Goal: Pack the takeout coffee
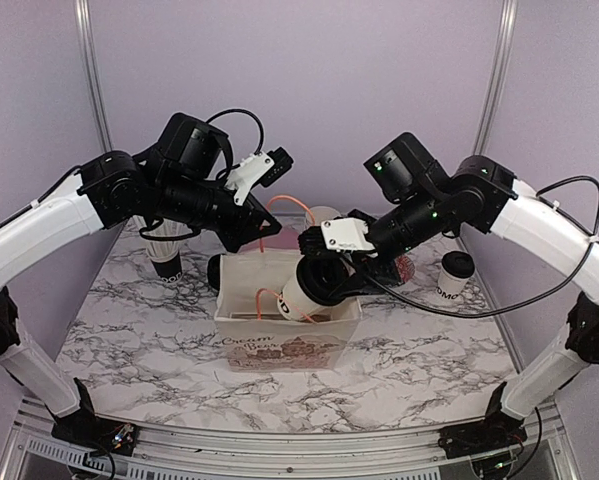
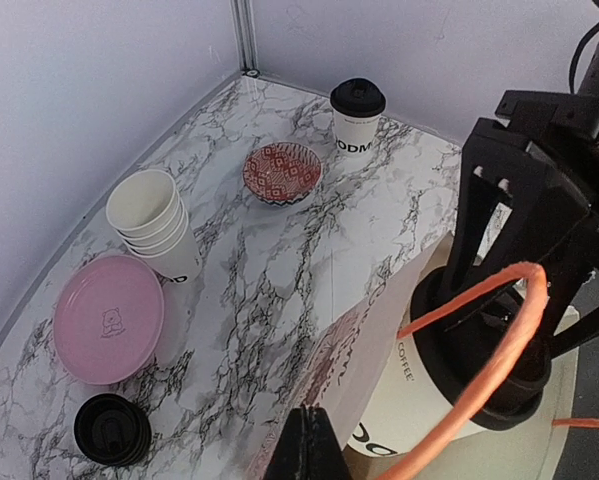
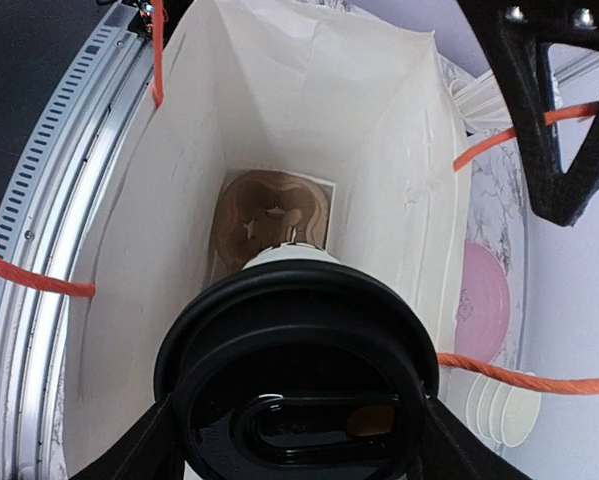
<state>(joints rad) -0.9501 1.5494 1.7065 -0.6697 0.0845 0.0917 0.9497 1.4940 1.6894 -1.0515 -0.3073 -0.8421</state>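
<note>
A white paper bag (image 1: 279, 345) with orange cord handles stands open at the table's middle. My right gripper (image 1: 324, 272) is shut on a takeout coffee cup (image 1: 304, 292), white with a black dome lid, and holds it tilted in the bag's mouth. In the right wrist view the lid (image 3: 299, 380) fills the foreground between my fingers (image 3: 151, 445), above a brown cardboard carrier (image 3: 269, 215) on the bag's bottom. My left gripper (image 2: 314, 445) is shut at one of the bag's handles. A second coffee cup (image 1: 456, 275) stands at the right, also in the left wrist view (image 2: 357, 115).
Behind the bag lie a red patterned bowl (image 2: 282, 172), stacked lidless white cups (image 2: 154, 222), a pink plate (image 2: 109, 315) and a loose black lid (image 2: 112, 428). A black cup of straws (image 1: 165, 262) stands at the left. Purple walls enclose the table.
</note>
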